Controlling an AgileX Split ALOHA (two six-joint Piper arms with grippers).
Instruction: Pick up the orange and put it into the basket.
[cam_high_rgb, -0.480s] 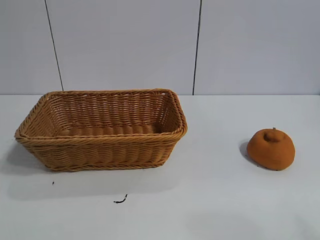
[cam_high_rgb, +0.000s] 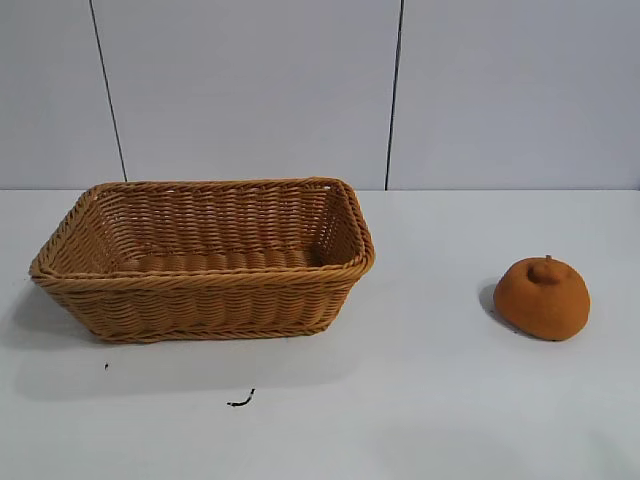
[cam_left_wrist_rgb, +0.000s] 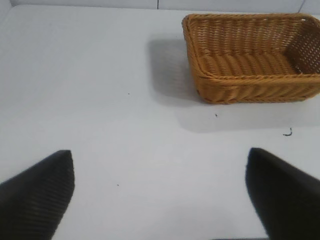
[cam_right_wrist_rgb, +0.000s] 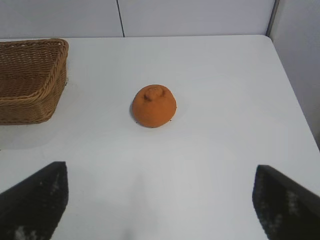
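Observation:
The orange (cam_high_rgb: 542, 298), a dull brownish-orange dome with a small nub on top, rests on the white table at the right; the right wrist view shows the orange (cam_right_wrist_rgb: 154, 105) ahead of my right gripper (cam_right_wrist_rgb: 160, 172). That gripper is open, empty and well short of it. The tan wicker basket (cam_high_rgb: 205, 285) stands at the left, empty, and shows as the basket (cam_left_wrist_rgb: 220, 80) in the left wrist view and the basket (cam_right_wrist_rgb: 31, 95) in the right wrist view. My left gripper (cam_left_wrist_rgb: 160, 160) is open over bare table, away from the basket. Neither arm shows in the exterior view.
A small black mark (cam_high_rgb: 241, 402) lies on the table in front of the basket. The table's edge (cam_right_wrist_rgb: 292, 95) runs well away from the orange on its far side from the basket. A pale panelled wall (cam_high_rgb: 320, 90) stands behind the table.

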